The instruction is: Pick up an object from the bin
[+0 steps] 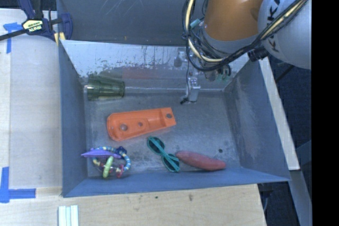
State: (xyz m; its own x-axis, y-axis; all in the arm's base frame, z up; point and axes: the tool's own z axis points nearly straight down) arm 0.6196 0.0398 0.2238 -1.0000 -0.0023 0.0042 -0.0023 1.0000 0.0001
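My gripper (193, 93) hangs below the orange wrist cover near the bin's back wall, right of centre, with nothing seen in it. The nearest loose thing is a flat orange plastic piece with holes (140, 123), lying on the floor in front of the gripper and to its left. A dark green cup (106, 87) lies on its side at the back left, well to the left of the gripper.
Along the bin's front lie a teal pair of toy glasses (163, 153), a dark red oblong thing (201, 161) and, in the front left corner, a many-coloured beaded toy (108, 161). Bare floor shows at the right side under the arm.
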